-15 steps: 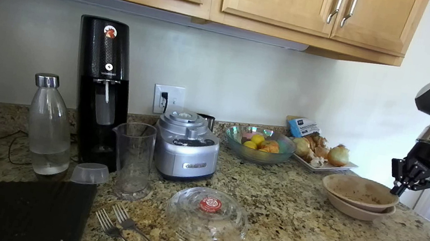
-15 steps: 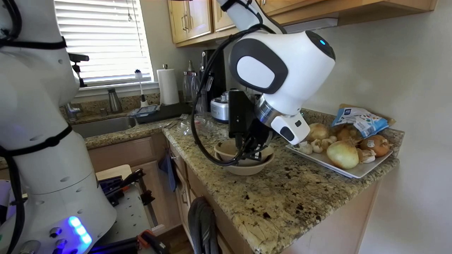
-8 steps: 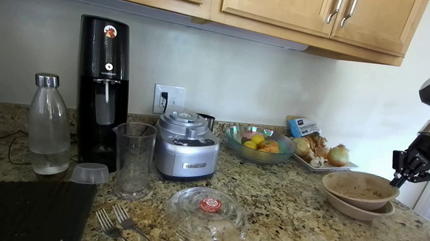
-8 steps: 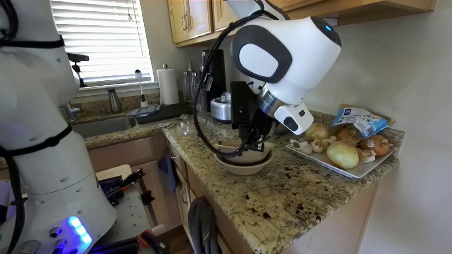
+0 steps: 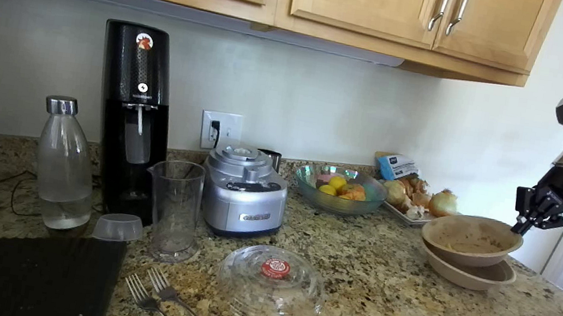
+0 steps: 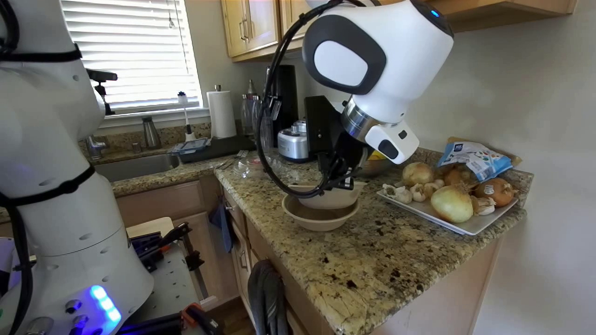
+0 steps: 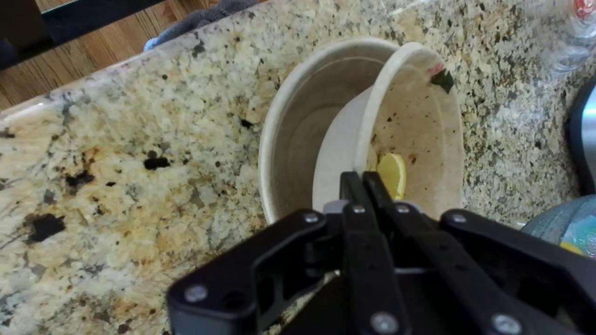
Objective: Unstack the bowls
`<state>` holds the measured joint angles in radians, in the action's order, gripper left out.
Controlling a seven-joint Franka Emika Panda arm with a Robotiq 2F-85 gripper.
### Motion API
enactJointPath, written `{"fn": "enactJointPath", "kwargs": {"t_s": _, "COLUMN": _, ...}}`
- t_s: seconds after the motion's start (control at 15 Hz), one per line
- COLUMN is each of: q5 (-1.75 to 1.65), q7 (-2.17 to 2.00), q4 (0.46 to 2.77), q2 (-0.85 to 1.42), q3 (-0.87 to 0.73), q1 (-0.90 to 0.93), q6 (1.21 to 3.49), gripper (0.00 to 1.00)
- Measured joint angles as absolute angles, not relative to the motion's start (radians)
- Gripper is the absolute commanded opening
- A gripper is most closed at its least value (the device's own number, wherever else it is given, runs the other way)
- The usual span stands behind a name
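Upper bowl (image 5: pixel 471 242) now higher, speckled tan

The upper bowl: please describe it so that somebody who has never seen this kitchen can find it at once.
Find the speckled granite countertop, then the black gripper above it. That gripper pinches the beige upper bowl by its rim, over the matching lower bowl. Unlike its twin, which stands level, it is tilted, with a lemon wedge inside.

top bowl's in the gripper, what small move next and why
Probably lift the upper bowl slightly higher before moving sideways: the gripper is shut on its rim, but the bowl hangs tilted, and its base may not clear the lower bowl beneath.
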<state>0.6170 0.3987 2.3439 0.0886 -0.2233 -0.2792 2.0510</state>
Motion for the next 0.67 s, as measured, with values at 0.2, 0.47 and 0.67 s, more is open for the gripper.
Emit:
{"fn": "enactJointPath", "kwargs": {"t_s": 0.2, "q5": 0.613, "q7": 0.399, "q4": 2.344, "q2": 0.092, "q3": -0.237, "q1": -0.279, "q6": 2.057, "gripper": 0.04}}
{"fn": "enactJointPath", "kwargs": {"t_s": 0.47, "q5": 0.597, "q7": 0.399, "q4": 2.344, "q2": 0.093, "q3": -0.252, "q1": -0.279, "q6": 2.08, "gripper": 0.04}}
{"fn": "enactJointPath", "kwargs": {"t_s": 0.67, "q5": 0.574, "q7": 0.399, "q4": 2.347, "q2": 0.093, "q3": -0.253, "q1": -0.279, "q6": 2.103, "gripper": 0.34}}
